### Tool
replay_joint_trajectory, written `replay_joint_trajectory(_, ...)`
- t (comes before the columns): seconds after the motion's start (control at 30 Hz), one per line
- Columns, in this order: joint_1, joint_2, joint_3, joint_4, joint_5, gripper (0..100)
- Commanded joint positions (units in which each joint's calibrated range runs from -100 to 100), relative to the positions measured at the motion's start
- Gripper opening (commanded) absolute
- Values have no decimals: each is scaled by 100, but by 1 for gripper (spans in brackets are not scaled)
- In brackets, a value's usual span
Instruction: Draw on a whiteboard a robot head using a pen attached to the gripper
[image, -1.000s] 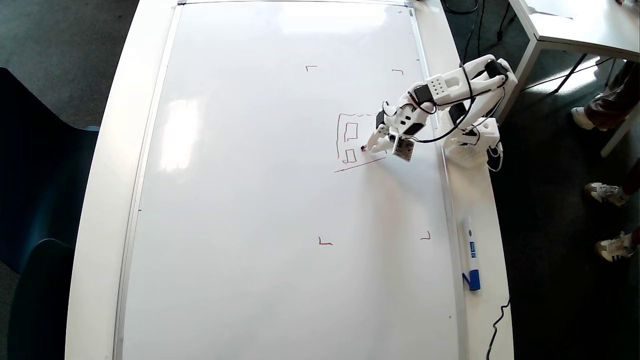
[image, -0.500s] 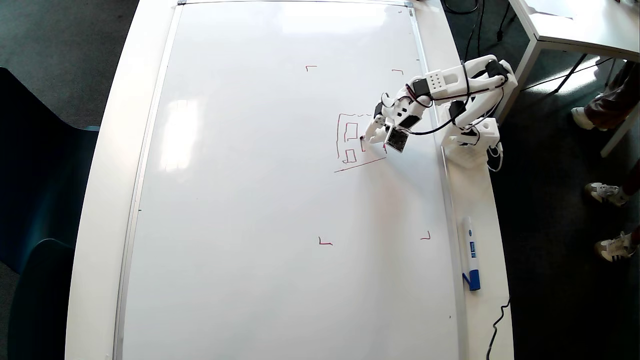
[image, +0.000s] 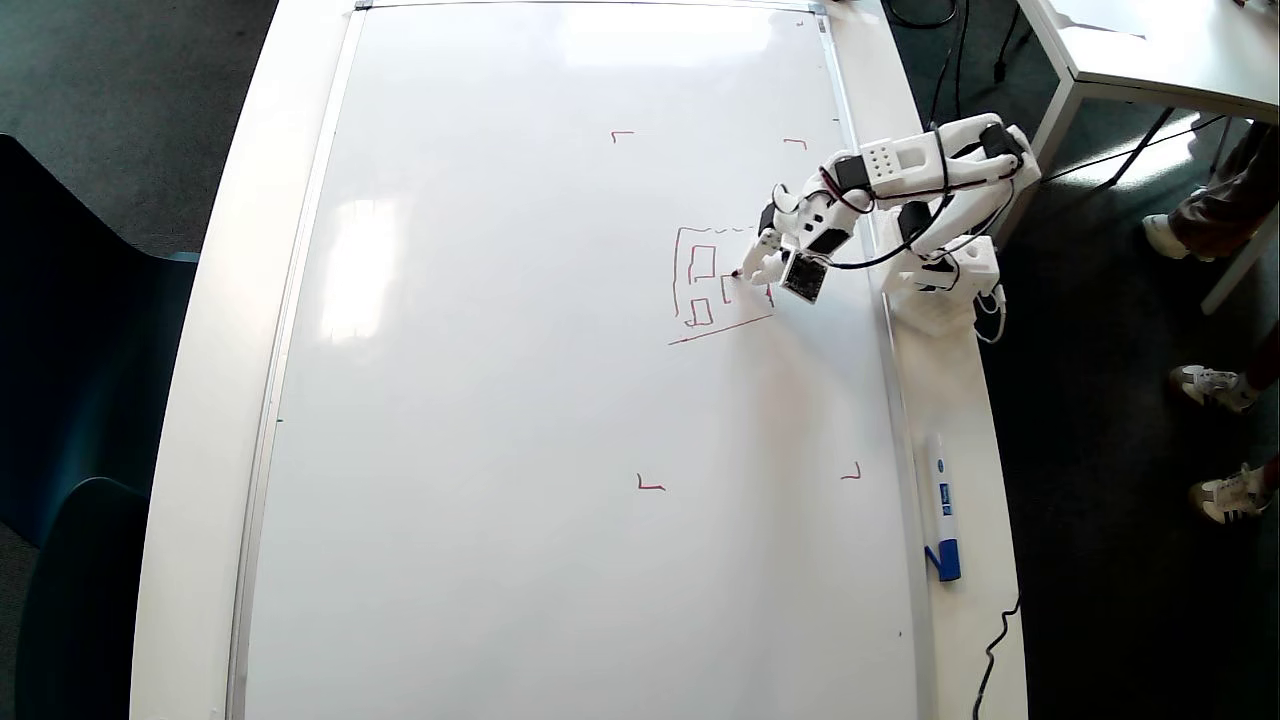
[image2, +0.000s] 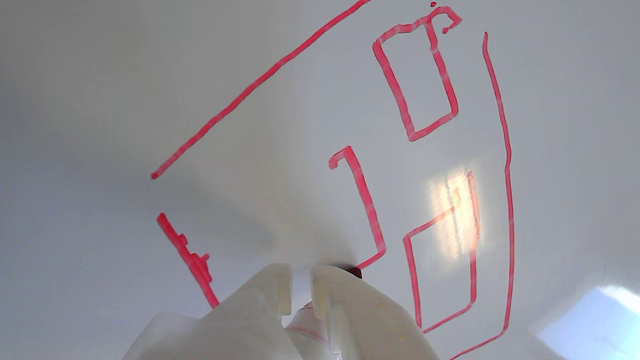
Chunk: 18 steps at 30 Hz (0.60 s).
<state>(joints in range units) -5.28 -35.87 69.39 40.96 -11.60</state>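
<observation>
At upper right of the overhead view, the end effector leans over the whiteboard, clamped on the pen to keep its tip on the robot head. In the wrist view, the pen's tip ends a half-drawn inner rectangle.

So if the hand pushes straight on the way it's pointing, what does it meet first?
The whiteboard itself: the hand points down at it, with the pen tip apparently already on the surface, at the robot head's unfinished stroke.
</observation>
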Motion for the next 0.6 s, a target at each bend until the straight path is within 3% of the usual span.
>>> replay_joint_trajectory(0.0,38,-207,101,83,34,1)
replay_joint_trajectory(0.17,-28,-274,128,552,12,1)
replay_joint_trajectory(0.57,-500,-215,38,474,-31,1)
